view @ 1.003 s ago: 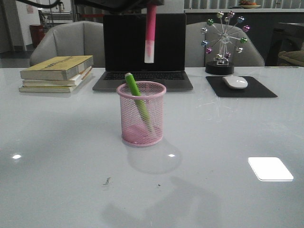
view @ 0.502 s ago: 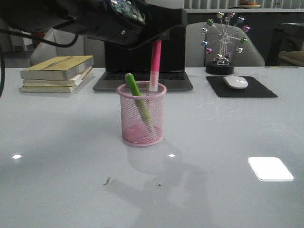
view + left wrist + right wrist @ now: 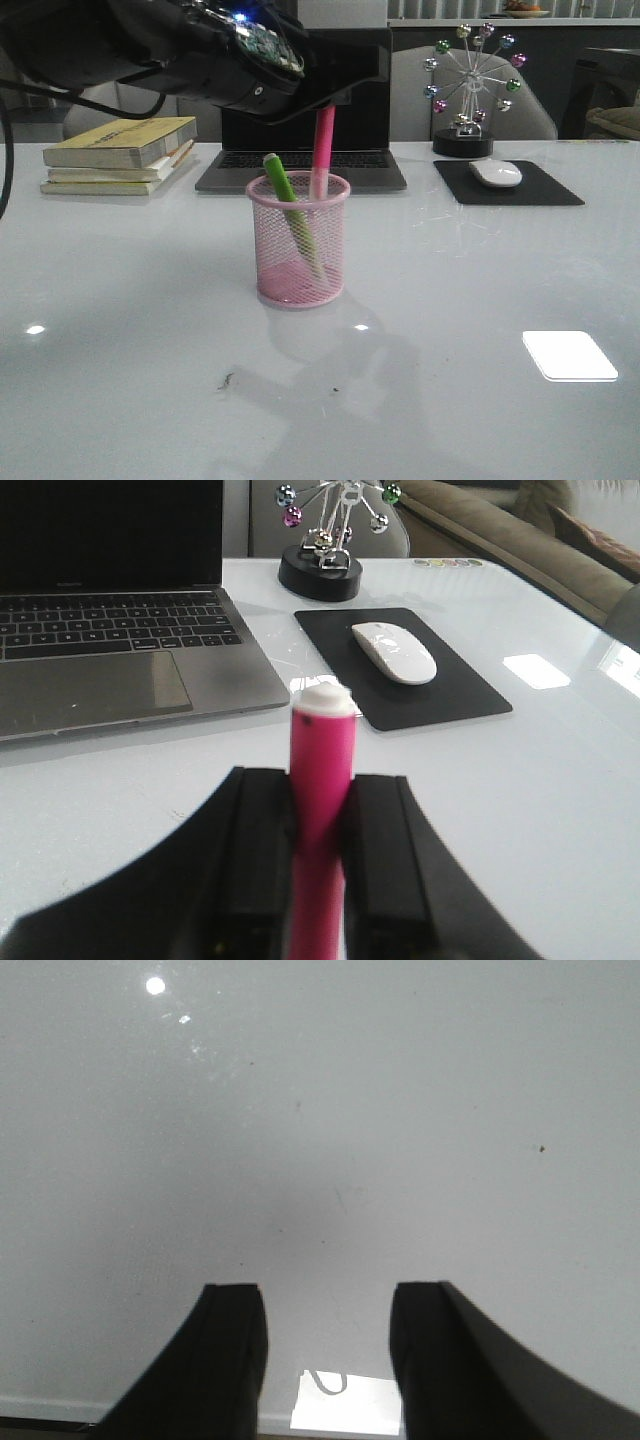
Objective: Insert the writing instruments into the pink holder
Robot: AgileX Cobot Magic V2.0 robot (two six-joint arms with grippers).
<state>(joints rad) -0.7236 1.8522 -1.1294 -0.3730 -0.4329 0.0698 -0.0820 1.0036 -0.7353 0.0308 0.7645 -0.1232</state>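
Now we are holding the pink marker point(image 3: 322, 140) up and down in our left gripper point(image 3: 320, 865), with both fingers squeezing its sides. Its bottom end is dipping just inside the rim of the pink cup point(image 3: 298, 240), toward the back of it. The green marker point(image 3: 290, 215) is already leaning inside the cup, top poking out. Our right gripper point(image 3: 325, 1345) is hanging over the bare table point(image 3: 400, 1110) with its fingers apart, holding nothing.

We think the marker is light and stiff, and its smooth sides could slip, so squeezing the fat middle is best. The wire cup looks light too. A bump on the rim could tip or push it, so we should go down slowly.
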